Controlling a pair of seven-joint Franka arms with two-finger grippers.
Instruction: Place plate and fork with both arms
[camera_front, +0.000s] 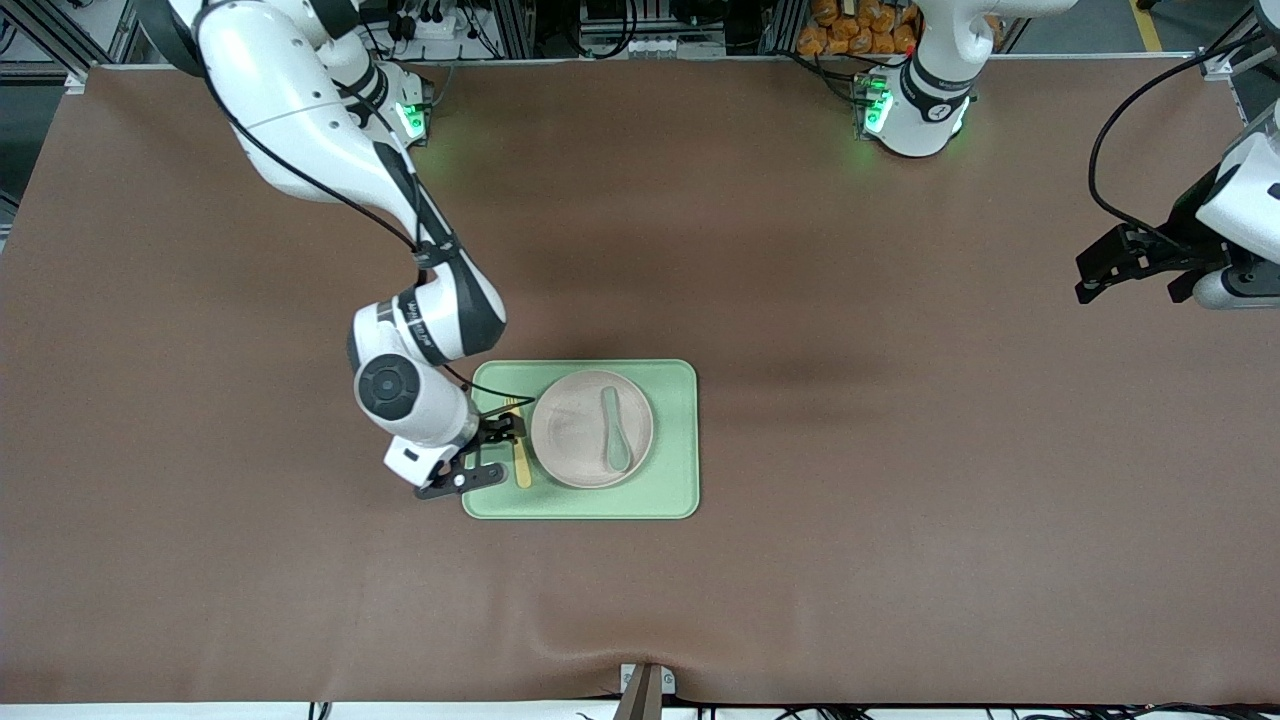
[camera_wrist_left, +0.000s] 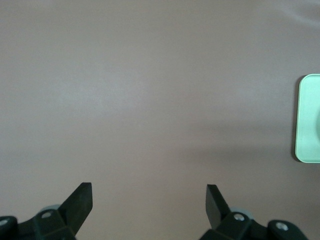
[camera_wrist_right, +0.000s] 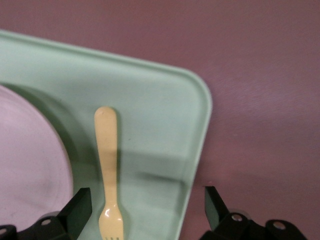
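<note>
Tray (camera_front: 580, 500) nearest me on the counter (camera_front: 800, 600). On it: plate (camera_front: 575, 430) carrying a spoon (camera_front: 614, 430); fork (camera_front: 521, 462) flat beside the plate, toward the right arm's end. Right tool (camera_front: 490, 450) over the fork, released, holding nothing. Left tool (camera_front: 1135, 272) waits, spread wide over bare counter. I judge the fork light, stiff, slick; pinch mid-handle. Right wrist view shows the tines; front view shows them too.
</note>
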